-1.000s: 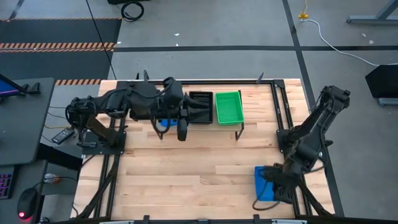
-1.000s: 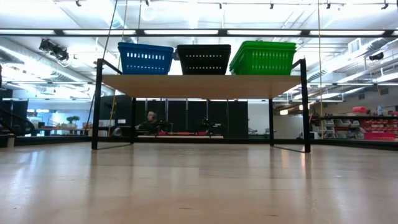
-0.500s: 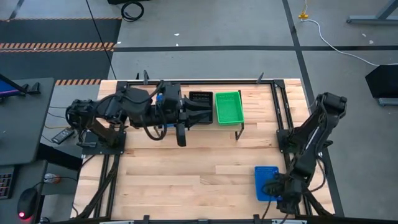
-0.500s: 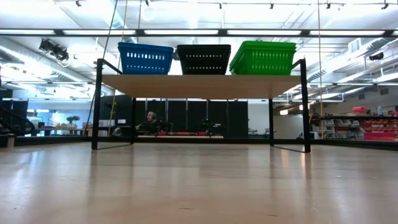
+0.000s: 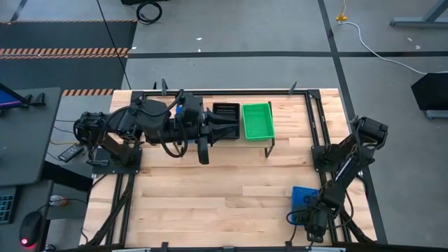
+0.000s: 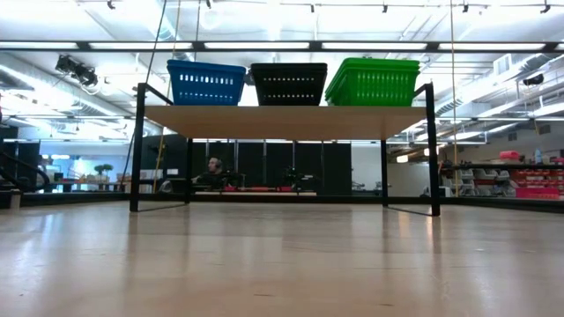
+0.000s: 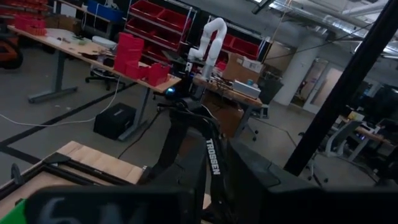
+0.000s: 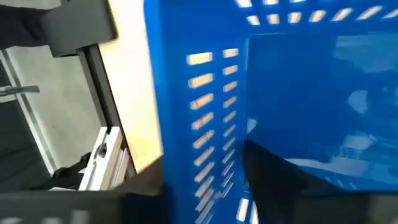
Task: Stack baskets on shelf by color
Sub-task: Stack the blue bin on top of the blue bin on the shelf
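**Right arm is on the last blue basket, near right corner**

Your right gripper point(image 5: 306, 218) is down at the near right corner of the table point(image 5: 210, 196), with one finger on each side of the wall of the loose blue basket point(image 5: 302, 197). The wrist view shows the blue mesh wall sitting between the fingers, but I honestly can't tell if they've clamped on it yet, it's too close and smeary.

The left gripper point(image 5: 203, 143) hangs over the shelf point(image 6: 286, 121) at the far edge, above the blue basket on the shelf point(image 6: 206, 83); whether its fingers are apart or together, I can't tell. The black basket point(image 5: 225, 119) and green basket point(image 5: 256, 120) sit beside it.

So you're at the pickup step. Next you need a firm pinch, a lift, then carrying it across onto the blue stack.
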Action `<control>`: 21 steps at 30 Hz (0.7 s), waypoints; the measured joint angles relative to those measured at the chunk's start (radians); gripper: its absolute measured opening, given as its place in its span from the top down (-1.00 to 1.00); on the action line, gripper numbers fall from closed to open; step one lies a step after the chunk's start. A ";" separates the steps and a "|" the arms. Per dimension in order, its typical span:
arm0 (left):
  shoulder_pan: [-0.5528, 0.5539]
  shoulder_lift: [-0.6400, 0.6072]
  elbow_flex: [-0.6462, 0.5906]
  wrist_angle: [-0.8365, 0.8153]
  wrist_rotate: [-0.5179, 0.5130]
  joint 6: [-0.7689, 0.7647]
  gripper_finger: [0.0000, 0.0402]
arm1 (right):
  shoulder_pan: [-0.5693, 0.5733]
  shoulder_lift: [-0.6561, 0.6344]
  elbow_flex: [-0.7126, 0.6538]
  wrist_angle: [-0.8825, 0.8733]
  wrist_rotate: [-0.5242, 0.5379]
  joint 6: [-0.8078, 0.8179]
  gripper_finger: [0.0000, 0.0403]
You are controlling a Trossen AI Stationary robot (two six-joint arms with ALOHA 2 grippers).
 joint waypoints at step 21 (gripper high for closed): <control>-0.012 0.000 0.000 -0.337 0.010 0.046 0.72 | -0.304 -0.092 0.416 -0.519 0.189 -0.658 0.97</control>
